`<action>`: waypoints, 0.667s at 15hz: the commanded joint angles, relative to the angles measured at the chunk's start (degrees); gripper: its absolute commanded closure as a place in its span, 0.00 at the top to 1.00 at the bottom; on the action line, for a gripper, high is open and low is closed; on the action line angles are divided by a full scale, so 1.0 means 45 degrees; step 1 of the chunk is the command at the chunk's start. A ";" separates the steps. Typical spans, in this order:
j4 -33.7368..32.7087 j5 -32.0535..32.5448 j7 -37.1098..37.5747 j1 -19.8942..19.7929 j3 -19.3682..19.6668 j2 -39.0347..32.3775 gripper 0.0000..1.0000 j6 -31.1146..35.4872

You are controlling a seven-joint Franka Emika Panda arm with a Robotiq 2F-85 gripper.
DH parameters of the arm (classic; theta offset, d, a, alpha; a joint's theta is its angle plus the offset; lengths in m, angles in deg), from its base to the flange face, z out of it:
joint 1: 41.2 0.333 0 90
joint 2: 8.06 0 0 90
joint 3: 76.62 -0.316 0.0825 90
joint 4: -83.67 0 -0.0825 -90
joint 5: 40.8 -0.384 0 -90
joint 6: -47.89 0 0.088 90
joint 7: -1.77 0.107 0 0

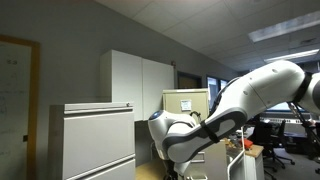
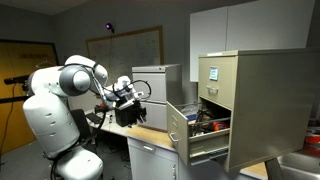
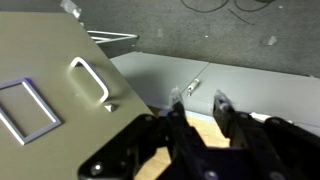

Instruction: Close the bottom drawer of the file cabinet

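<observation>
A Robotiq gripper (image 2: pixel 130 93) hovers in front of the beige file cabinet (image 2: pixel 258 100), whose bottom drawer (image 2: pixel 182 130) stands pulled out toward the robot with its contents showing. The drawer's long axis runs straight back into the cabinet body, so a closing push would likely travel along that line, toward the cabinet. In the wrist view the drawer front (image 3: pixel 60 70), with its loop handle (image 3: pixel 92 80) and label holder (image 3: pixel 24 110), lies just beside the gripper (image 3: pixel 197 102), between it and the cabinet; contact cannot be told. The fingers (image 3: pixel 177 100) are spread and hold nothing. The arm (image 2: pixel 85 78) reaches toward the cabinet, forearm sloping down.
</observation>
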 commanded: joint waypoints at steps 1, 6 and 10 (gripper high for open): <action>-0.0106 0.3025 0.1951 -0.0095 -0.0233 -0.0936 0.07 0.0033; -0.0118 0.8168 0.3681 0.0143 0.0291 -0.2123 0.00 0.0942; -0.0017 1.2409 0.4606 -0.0102 0.1037 -0.2884 0.00 0.2584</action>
